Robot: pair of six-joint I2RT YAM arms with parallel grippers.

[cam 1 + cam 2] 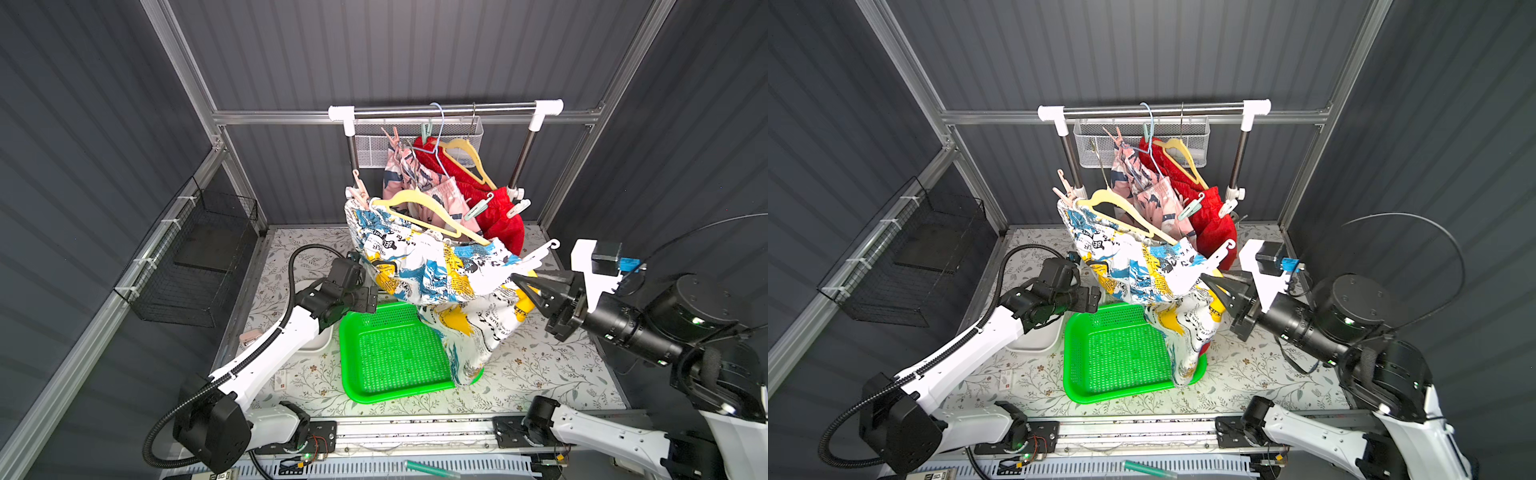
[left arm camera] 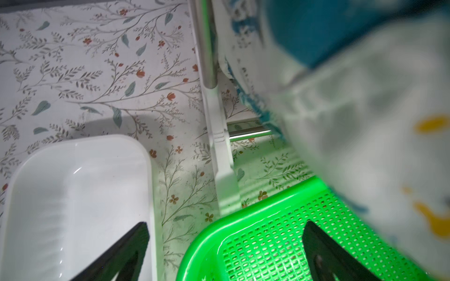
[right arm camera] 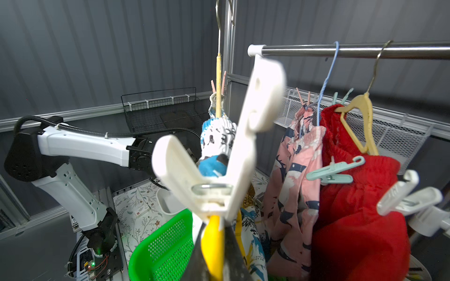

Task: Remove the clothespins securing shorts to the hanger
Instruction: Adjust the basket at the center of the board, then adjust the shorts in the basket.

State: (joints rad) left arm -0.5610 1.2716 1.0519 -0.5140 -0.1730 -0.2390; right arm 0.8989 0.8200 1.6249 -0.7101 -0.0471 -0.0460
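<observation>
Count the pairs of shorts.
3: the white printed shorts at the front, the pink printed shorts behind them, the red shorts beside those, toward the right arm. None seems hidden.

Green perforated tray [image 1: 343, 357] sits mid-table in front of me, on the floral table cover [image 1: 540, 365]. Right beside it, on my left, I've got 1 white plastic tub [image 2: 73, 194]. At the back, 1 steel rail [image 1: 395, 110] spans 2 posts [image 1: 521, 158], with a white mesh basket [image 1: 374, 145] hung behind it. A black wire basket [image 1: 195, 266] clings to the left wall.
</observation>
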